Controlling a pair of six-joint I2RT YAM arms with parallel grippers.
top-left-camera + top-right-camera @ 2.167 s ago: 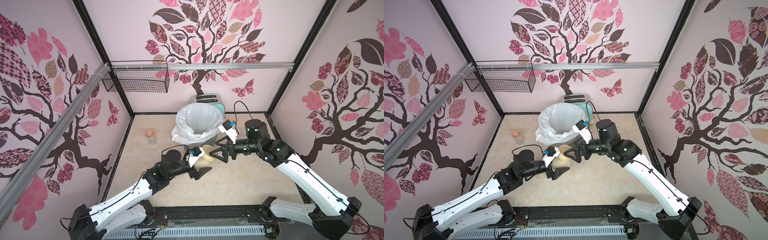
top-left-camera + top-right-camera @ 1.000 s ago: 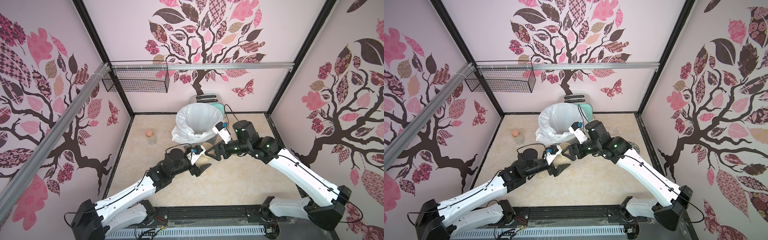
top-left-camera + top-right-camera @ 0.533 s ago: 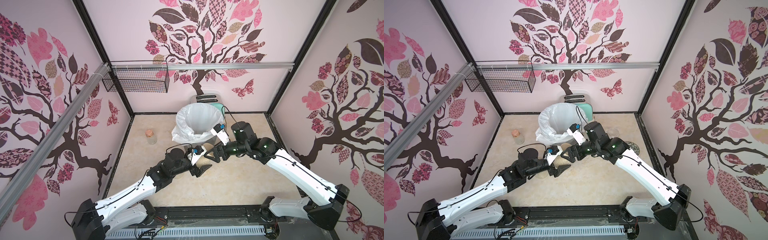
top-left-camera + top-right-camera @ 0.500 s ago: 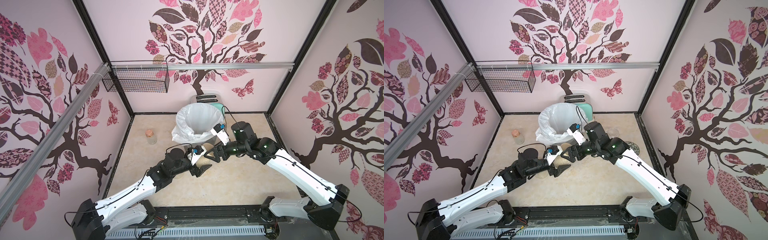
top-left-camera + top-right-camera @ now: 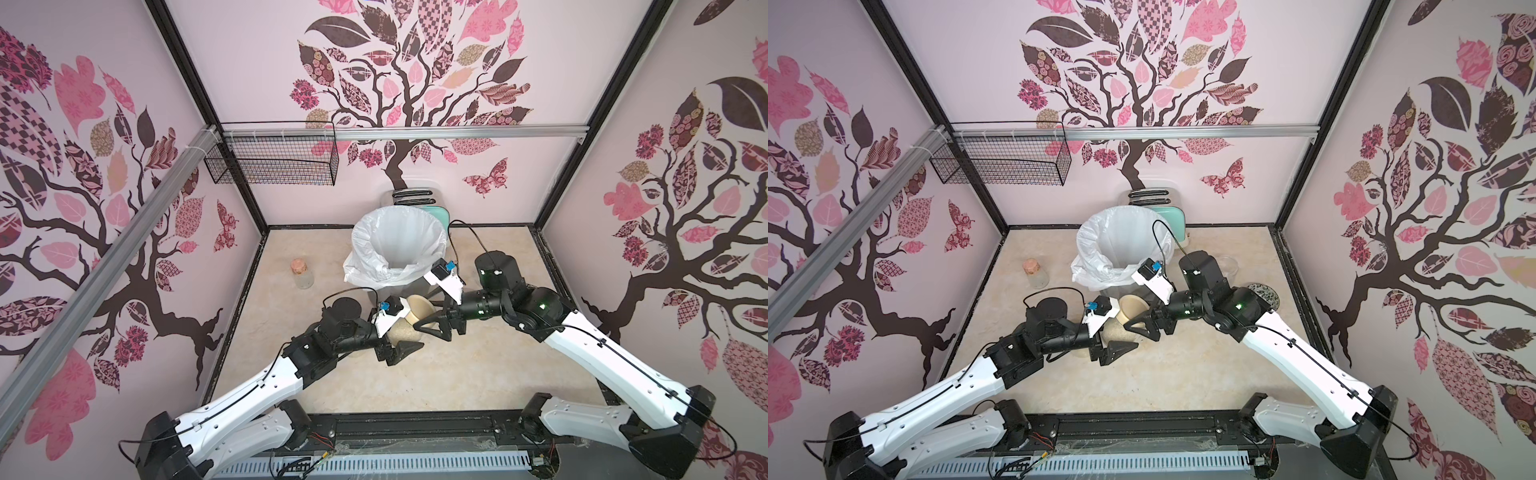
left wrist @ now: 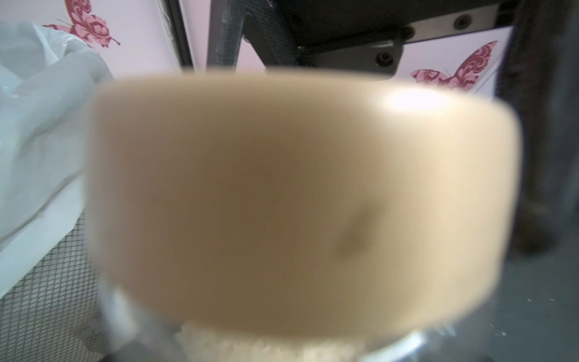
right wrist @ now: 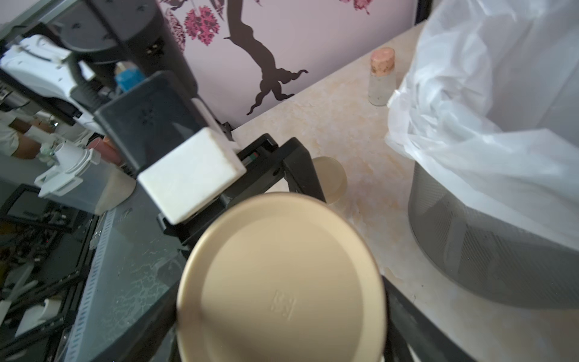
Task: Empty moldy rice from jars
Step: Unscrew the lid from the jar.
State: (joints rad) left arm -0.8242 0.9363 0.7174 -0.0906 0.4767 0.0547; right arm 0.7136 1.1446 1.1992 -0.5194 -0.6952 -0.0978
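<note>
Mesh bin with white liner [image 5: 362, 245] at 12 o'clock on table [image 5: 457, 374]; teal object [image 5: 439, 214] just behind it. Cork-stoppered flask [image 5: 302, 275] upright at 10 o'clock, patterned bowl [image 5: 1264, 296] at 2. Wire basket [image 5: 274, 164] on back wall.

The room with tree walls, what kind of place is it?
Probably a robot test booth dressed like a home: a left arm and right arm on one base, a black frame, a bagged bin.

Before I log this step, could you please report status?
Left fingers hold rice jar. Right fingers straddle lid, grip unclear. Lid on. Bin close behind.
</note>
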